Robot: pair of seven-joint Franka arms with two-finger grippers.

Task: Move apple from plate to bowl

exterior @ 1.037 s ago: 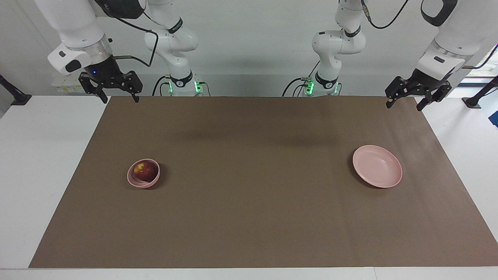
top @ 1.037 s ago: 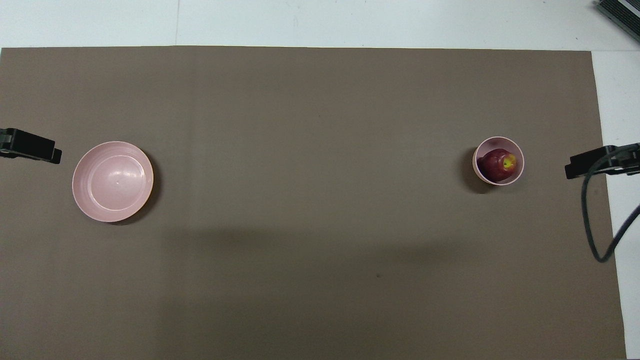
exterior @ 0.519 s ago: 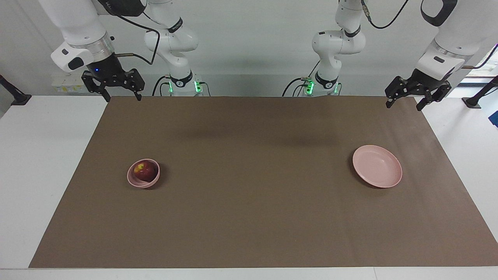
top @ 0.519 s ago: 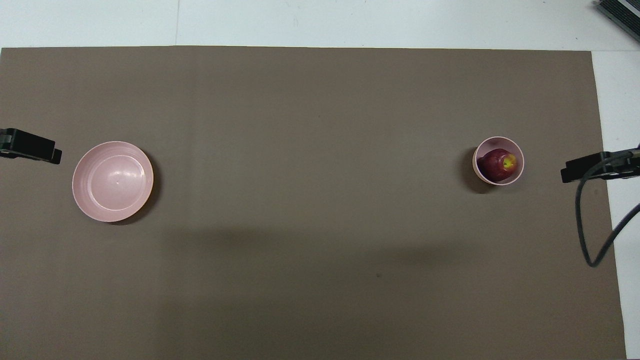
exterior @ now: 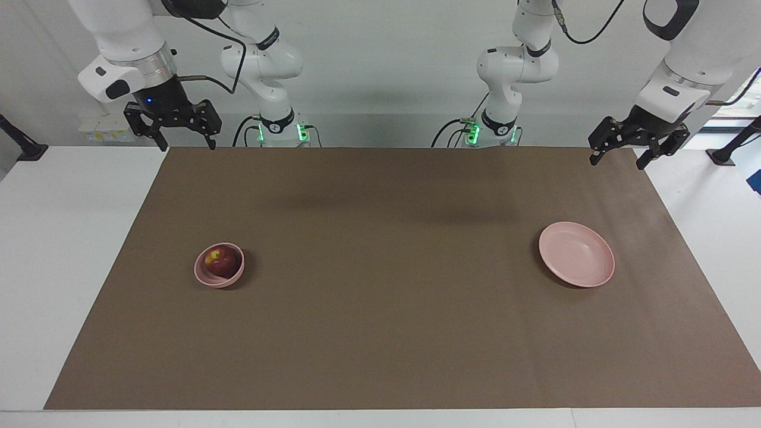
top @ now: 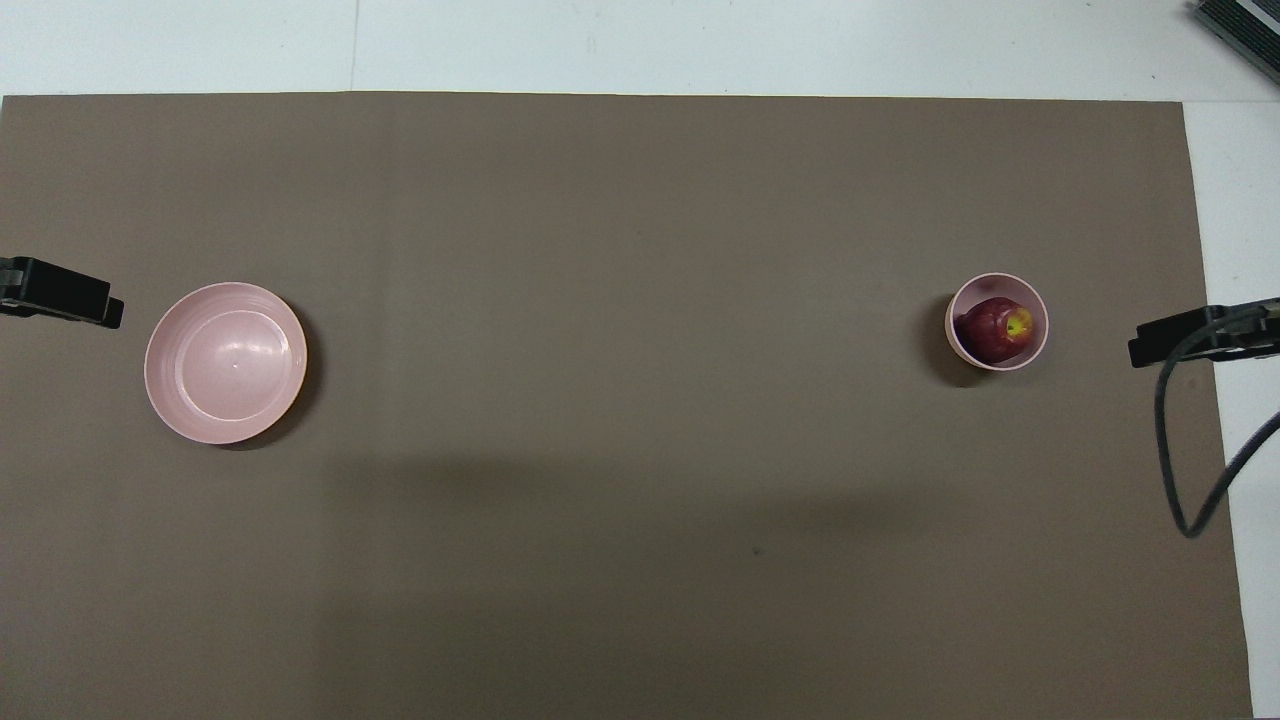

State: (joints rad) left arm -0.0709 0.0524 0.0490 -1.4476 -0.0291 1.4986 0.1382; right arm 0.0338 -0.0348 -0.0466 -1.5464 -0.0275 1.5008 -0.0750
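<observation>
A small dark red apple with a yellowish patch (exterior: 222, 261) sits inside a small, deep, pale pink bowl (exterior: 205, 274) toward the right arm's end of the brown mat (exterior: 380, 333). A wide, shallow pale pink plate (exterior: 576, 254) lies bare toward the left arm's end. The right gripper (exterior: 185, 142) and left gripper (exterior: 616, 158) both hang with fingers spread, holding nothing, over the mat's two ends.

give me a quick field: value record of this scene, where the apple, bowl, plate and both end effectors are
apple: in the bowl
bowl: on the brown mat, toward the right arm's end
plate: bare, toward the left arm's end
left end effector: open, raised over its end of the mat, holding nothing
right end effector: open, raised at its end of the mat, holding nothing
task state: apple already in bowl
</observation>
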